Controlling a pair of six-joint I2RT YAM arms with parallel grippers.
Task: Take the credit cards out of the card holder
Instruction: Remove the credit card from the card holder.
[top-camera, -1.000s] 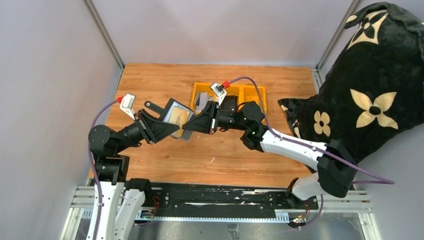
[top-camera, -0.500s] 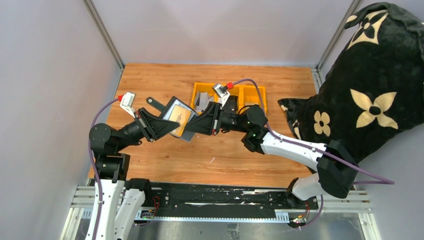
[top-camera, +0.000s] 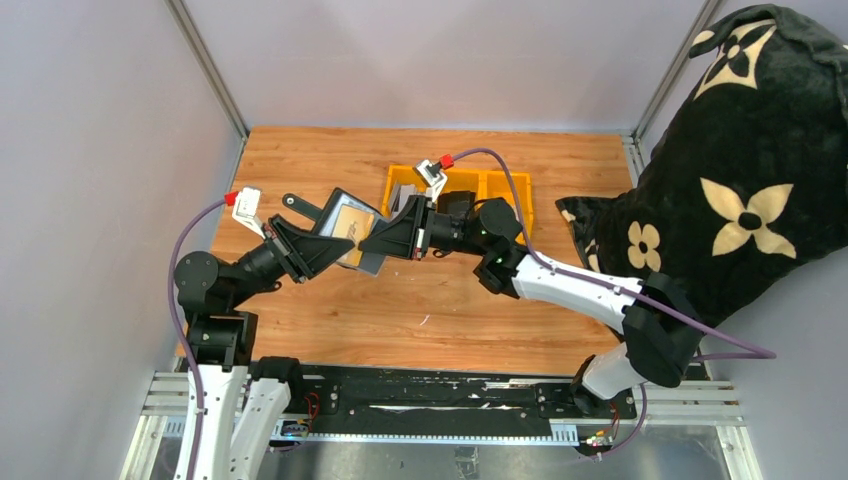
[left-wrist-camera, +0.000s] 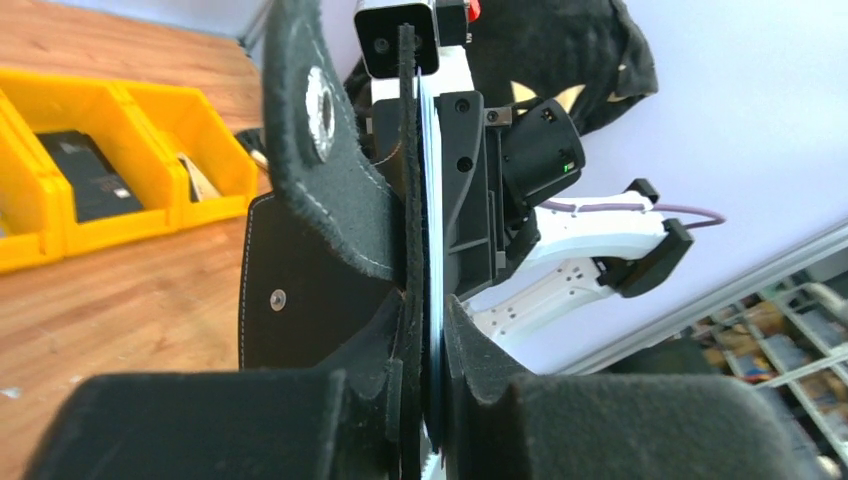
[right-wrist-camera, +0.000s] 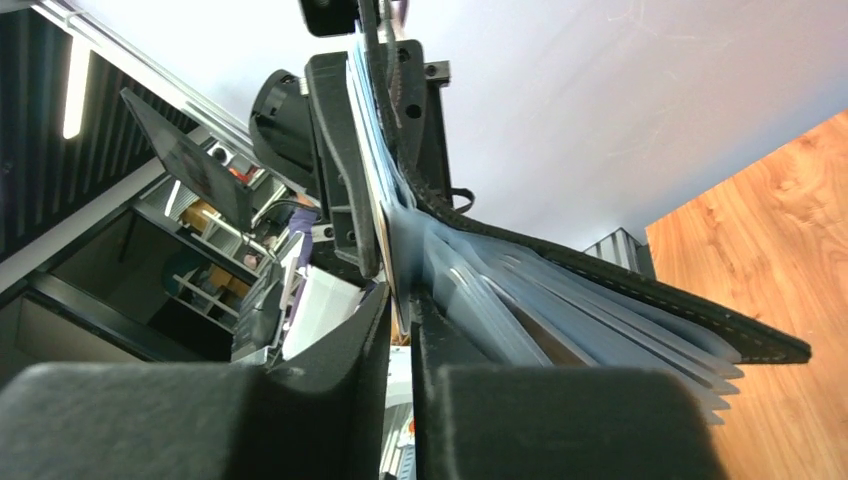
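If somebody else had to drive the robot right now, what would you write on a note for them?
Left gripper: jaws shut on the card holder, held open above the table.
Right gripper: jaws pinched on a thin leaf at the holder's open edge; card or clear sleeve, I cannot tell.
Things: the holder's clear sleeves fan out; credit cards inside are hard to make out.
Done: holder picked up and opened; no card shows as pulled out.
To do: draw each card out, probably right arm pulling while the left holds firm.
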